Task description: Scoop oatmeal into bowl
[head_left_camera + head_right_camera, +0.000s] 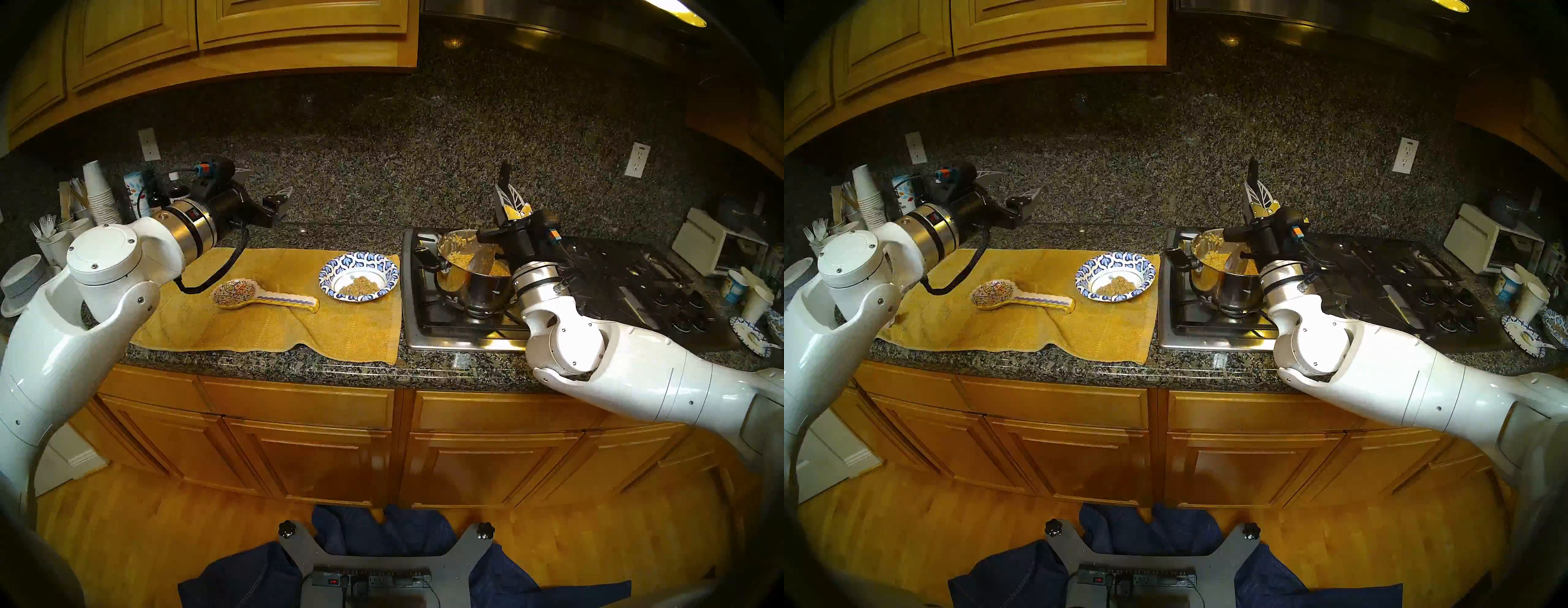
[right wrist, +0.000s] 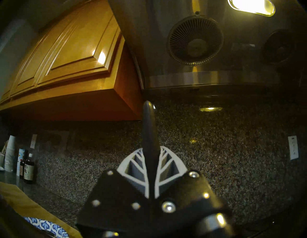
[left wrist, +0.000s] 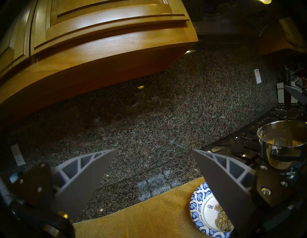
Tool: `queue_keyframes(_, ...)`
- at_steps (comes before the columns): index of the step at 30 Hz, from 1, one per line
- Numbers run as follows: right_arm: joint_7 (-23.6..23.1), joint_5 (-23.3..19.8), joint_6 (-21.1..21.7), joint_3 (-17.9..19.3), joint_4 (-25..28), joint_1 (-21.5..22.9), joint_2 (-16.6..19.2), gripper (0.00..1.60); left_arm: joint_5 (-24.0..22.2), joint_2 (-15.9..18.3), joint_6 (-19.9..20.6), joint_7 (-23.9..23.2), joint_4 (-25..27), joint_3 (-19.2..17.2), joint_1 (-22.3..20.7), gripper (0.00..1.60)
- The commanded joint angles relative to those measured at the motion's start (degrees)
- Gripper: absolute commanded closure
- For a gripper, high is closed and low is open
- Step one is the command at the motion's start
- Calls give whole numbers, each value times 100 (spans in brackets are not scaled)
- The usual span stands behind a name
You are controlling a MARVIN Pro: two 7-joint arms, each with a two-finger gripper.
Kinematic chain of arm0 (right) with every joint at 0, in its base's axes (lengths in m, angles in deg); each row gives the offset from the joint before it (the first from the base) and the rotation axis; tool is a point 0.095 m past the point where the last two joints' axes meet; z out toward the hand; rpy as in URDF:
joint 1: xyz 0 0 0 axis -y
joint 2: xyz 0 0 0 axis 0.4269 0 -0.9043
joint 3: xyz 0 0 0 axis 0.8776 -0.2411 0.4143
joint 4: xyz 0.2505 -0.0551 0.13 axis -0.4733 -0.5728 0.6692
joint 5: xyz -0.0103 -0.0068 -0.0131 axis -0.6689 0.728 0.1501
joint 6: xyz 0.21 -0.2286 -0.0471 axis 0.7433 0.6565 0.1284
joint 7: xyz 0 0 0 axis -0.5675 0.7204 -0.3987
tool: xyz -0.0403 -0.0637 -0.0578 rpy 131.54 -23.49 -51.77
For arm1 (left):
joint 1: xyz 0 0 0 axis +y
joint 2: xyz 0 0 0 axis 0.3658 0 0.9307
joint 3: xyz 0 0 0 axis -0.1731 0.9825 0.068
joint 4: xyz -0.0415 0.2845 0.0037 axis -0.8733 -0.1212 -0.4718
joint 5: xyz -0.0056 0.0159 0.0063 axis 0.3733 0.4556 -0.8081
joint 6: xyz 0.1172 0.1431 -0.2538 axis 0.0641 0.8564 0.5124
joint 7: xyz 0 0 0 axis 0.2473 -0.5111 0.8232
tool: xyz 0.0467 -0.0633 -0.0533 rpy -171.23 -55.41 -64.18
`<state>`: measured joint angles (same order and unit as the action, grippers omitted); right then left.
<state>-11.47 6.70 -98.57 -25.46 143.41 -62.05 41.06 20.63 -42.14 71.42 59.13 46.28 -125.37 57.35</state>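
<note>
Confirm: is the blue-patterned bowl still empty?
No, a small tan heap of oatmeal already sits in the white centre of the bowl on the yellow towel.

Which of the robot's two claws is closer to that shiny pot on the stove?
Right. The right gripper is shut on a dark utensil handle, just above the steel pot. The left gripper hangs open far across the counter, beyond the yellow towel.

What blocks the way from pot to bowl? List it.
Nothing visible does. The bowl sits on the towel just left of the pot; only the stove's edge and bare towel lie between.
</note>
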Motion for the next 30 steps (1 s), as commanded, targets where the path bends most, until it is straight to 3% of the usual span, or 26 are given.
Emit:
queue_keyframes(1,255,-440,-92,240,174,105,-219,160,12,0,-105,-2,65,-135,-190,0)
queue_keyframes(14,657,-1315,-334,436,179,121,-356,160,8,4,-106,0,66,-133,-190,0)
queue_keyframes(24,852,-2410,-644,644,281,84,-472,160,6,7,-109,1,65,-131,-190,0)
queue_keyframes(30,908,-2784,-755,743,307,134,-505,160,4,9,-107,3,66,-131,-189,0)
